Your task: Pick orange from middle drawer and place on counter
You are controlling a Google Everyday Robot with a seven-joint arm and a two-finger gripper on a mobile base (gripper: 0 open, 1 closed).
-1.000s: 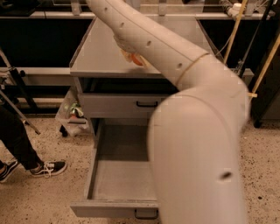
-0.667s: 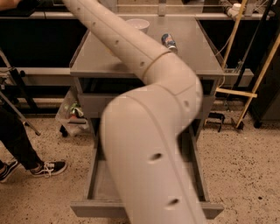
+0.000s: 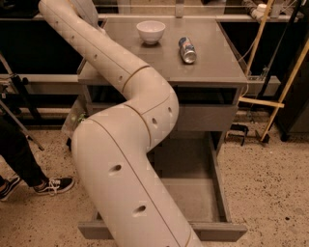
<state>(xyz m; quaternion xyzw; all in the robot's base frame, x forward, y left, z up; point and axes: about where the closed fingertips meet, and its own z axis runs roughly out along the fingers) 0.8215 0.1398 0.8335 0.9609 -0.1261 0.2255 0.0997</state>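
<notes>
One arm [image 3: 120, 159] rises past the open middle drawer [image 3: 193, 193]; its gripper [image 3: 86, 10] sits at the counter's [image 3: 212, 62] left edge, grip impossible to tell.

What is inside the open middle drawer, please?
Only bare grey floor shows in the middle drawer; the arm covers its left side. The gripper is at the counter's left edge.

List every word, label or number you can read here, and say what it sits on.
None can be read.
The drink can lying on the counter has blue print, too blurred to read.
The white bowl and the arm show no text.
The gripper is out of view behind the arm.
</notes>
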